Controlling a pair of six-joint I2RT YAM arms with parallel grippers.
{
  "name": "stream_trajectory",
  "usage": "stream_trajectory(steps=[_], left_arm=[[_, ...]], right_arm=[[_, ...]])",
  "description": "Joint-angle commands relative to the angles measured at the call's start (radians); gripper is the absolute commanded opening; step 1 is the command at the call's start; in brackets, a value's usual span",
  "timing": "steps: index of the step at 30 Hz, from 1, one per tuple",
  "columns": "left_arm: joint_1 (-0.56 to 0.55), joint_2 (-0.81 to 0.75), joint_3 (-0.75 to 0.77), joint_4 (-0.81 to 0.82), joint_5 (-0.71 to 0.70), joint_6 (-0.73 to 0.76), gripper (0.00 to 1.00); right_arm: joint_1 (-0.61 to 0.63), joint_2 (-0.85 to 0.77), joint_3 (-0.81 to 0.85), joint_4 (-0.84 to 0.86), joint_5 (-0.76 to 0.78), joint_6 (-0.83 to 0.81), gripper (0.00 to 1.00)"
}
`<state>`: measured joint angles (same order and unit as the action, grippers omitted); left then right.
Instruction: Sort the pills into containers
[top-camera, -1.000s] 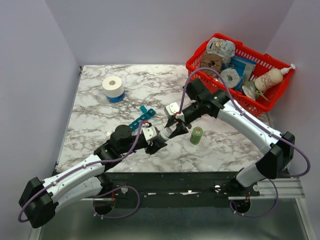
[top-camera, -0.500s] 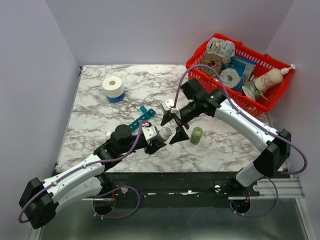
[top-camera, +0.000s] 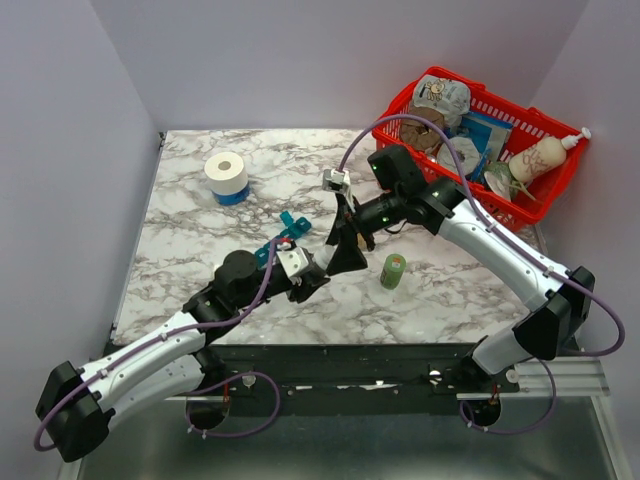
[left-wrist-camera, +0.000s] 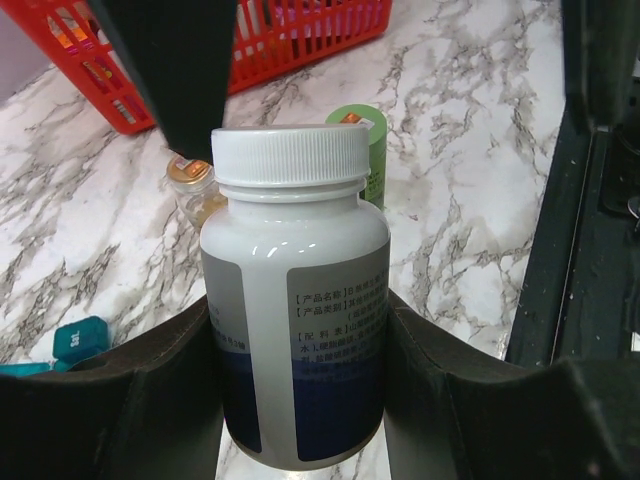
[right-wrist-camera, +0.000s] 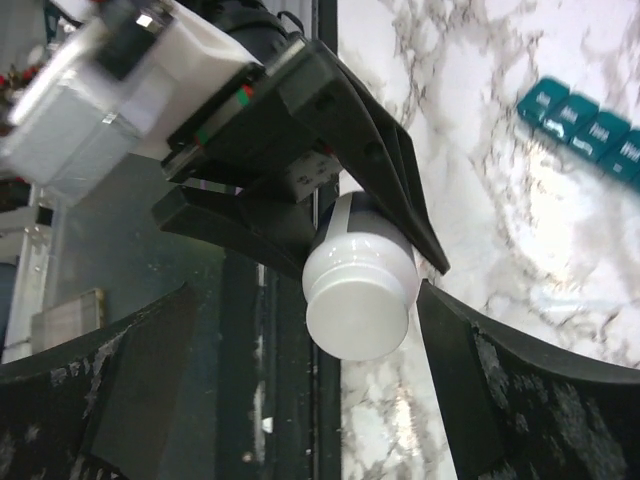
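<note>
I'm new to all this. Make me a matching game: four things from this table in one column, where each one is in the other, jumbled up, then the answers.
Things
1. white pill bottle
2. green bottle
3. white roll
4. red basket

Places
A. far right corner of the table
B. far left part of the table
C. clamped in the left gripper
D. standing free on the table, nearer the arms than the basket

Pairs: 1-C, 2-D, 3-B, 4-A
</note>
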<state>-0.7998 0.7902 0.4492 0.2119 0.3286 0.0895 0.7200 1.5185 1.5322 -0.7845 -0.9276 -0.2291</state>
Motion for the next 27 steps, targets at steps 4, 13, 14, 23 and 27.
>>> stream_trajectory(steps=[4, 13, 14, 23, 27], left_arm=[[0.002, 0.012, 0.02, 0.047, -0.06, -0.022, 0.0], [0.002, 0.017, 0.031, 0.04, -0.065, -0.022, 0.0], [0.002, 0.015, 0.031, 0.04, -0.066, -0.02, 0.0], [0.002, -0.002, 0.023, 0.006, -0.054, 0.004, 0.0], [0.011, -0.017, 0.016, -0.028, -0.014, 0.024, 0.0]], right_arm=[[0.002, 0.011, -0.023, 0.013, 0.087, 0.175, 0.91], [0.002, 0.058, 0.003, 0.022, 0.033, 0.223, 0.6], [0.002, 0.063, 0.006, 0.019, 0.03, 0.224, 0.56], [0.001, 0.065, 0.055, -0.036, 0.019, 0.107, 0.13], [0.002, 0.033, 0.083, -0.085, -0.022, -0.216, 0.13]])
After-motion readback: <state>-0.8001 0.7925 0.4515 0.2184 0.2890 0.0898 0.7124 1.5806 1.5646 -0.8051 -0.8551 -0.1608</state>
